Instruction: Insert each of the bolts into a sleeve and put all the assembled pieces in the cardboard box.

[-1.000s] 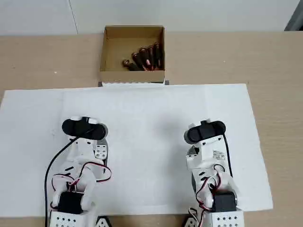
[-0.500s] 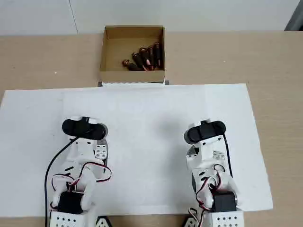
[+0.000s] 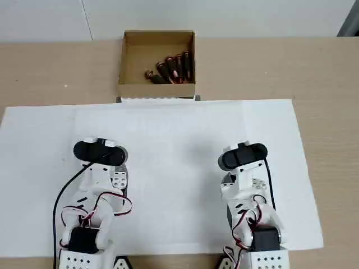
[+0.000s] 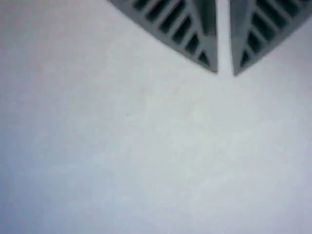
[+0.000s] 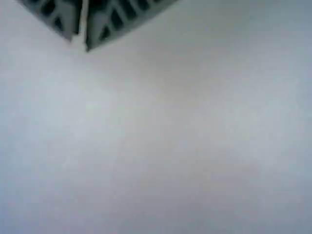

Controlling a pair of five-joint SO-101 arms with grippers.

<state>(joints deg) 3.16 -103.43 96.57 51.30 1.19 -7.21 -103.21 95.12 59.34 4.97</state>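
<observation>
Bolt-and-sleeve pieces [image 3: 171, 70] lie heaped in the cardboard box [image 3: 137, 59], leaning against one side wall, at the far edge of the white sheet [image 3: 179, 129] on the counter [image 3: 56, 67]. No loose bolt or sleeve lies on the sheet, so the task looks finished.

One arm [image 3: 98, 168] and the other arm [image 3: 244, 168] sit folded at the near edge. The left jaws are drawn almost together with a thin slit between them and grip nothing. The right jaws are pressed together, also holding nothing.

Both pairs hang close over the sheet. A low sweep could snag it and, since its far edge meets the box, nudge the box and tip the leaning heap.

No writing is legible anywhere.
</observation>
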